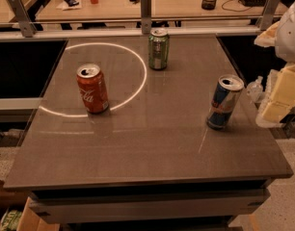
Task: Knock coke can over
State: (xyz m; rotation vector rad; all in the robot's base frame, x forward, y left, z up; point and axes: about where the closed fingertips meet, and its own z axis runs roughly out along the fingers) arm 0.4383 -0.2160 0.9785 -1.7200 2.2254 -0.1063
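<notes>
My gripper (277, 100) is at the right edge; it's open. Crossing left to the coke can (92, 89) risks toppling the Red Bull can (223, 102).

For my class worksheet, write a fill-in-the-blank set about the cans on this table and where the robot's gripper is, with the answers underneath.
1. The coke can stands ____ on the table.
2. The far can, nearest the rail, is ____ in colour.
3. The gripper hangs at the picture's ____ side, beside the blue-and-silver can, touching no can.
4. Altogether ____ cans stand on the table.

Answers: upright; green; right; three.
</notes>
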